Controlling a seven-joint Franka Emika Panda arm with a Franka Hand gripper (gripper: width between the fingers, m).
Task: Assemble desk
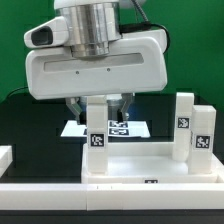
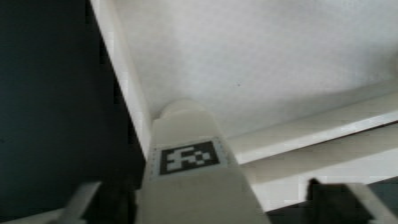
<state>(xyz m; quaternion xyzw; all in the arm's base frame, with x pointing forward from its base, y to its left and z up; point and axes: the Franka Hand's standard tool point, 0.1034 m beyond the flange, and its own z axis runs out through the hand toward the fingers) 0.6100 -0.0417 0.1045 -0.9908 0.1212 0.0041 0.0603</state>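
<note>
Your gripper hangs low over the desk's tabletop panel, which lies flat on the dark table near the front of the exterior view. Three legs stand upright on the panel: one at the corner toward the exterior view's left, directly beneath your hand, and two on the exterior view's right, the nearer one and the taller-looking one just behind it. Each shows a black-and-white square tag. In the wrist view you see the leg under your hand rising between the two fingertips, which sit out on either side of it with dark gaps showing, so the jaws look spread and not pressed onto the leg; whether either pad touches it you cannot tell. The marker board lies flat behind the panel, partly hidden by the hand and leg.
</note>
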